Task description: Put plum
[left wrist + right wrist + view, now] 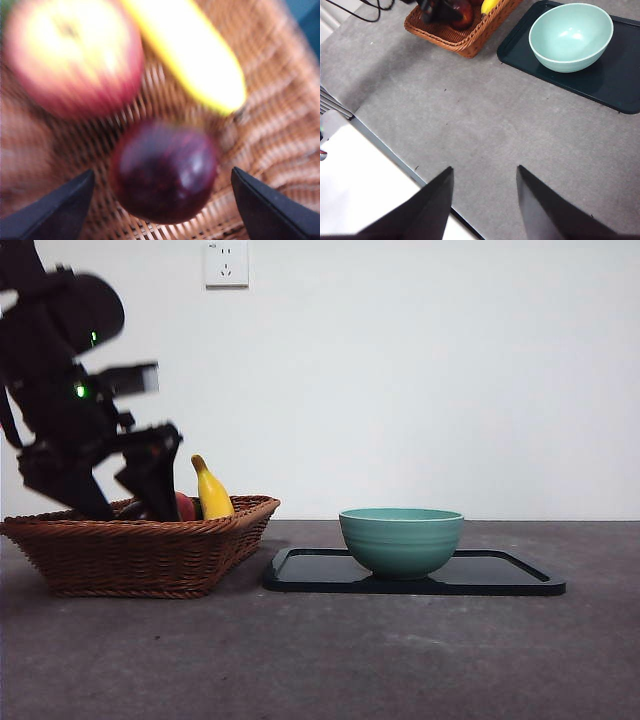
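there, plum (164, 172) between open jaws

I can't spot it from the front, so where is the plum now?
The plum lies in the wicker basket, between the open left pincer, beside the banana and a red-yellow fruit.

The plum (164, 172) has smooth, glossy skin. The basket (140, 555) is woven brown wicker with a rough, ribbed texture. The bowl (401, 540) is glazed, glossy teal ceramic. The tray (500, 578) is smooth and dark with a reflective sheen. The tabletop (485, 125) is matt, mottled grey.
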`<state>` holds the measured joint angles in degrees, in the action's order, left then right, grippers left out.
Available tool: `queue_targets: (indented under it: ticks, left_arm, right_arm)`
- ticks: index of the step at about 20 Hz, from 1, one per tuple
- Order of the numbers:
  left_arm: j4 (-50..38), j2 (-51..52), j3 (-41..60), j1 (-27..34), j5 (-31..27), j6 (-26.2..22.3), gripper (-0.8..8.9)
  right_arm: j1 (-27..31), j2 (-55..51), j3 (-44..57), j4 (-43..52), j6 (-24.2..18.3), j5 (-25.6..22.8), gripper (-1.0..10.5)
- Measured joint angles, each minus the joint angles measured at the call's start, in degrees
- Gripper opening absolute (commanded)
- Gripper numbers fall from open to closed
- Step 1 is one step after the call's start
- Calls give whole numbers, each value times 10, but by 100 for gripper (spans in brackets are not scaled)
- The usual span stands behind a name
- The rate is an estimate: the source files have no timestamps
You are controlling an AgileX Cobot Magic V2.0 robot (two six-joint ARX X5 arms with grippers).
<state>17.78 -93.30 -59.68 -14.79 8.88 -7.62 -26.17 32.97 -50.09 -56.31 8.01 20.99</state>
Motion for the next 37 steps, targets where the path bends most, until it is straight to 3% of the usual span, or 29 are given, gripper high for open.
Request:
queue_targets:
  ticks: [5, 10, 17, 24, 32, 37]
  left_arm:
    - [30, 115, 0, -1, 5, 13, 437]
    - [116, 258, 0, -7, 159, 30, 436]
    - [268, 391, 0, -9, 227, 37, 436]
    - [402, 438, 0, -9, 238, 4, 436]
    - [403, 439, 0, -9, 239, -9, 436]
    - [399, 439, 0, -9, 240, -11, 436]
  right_arm:
    - [0, 0, 0, 2, 0, 0, 203]
    - [0, 0, 0, 15, 0, -2, 203]
    - [0, 0, 0, 28, 1, -2, 203]
    - [0, 0, 0, 30, 5, -2, 203]
    - [0, 0, 0, 30, 15, -3, 203]
    - [0, 27, 0, 54, 61, -38, 255]
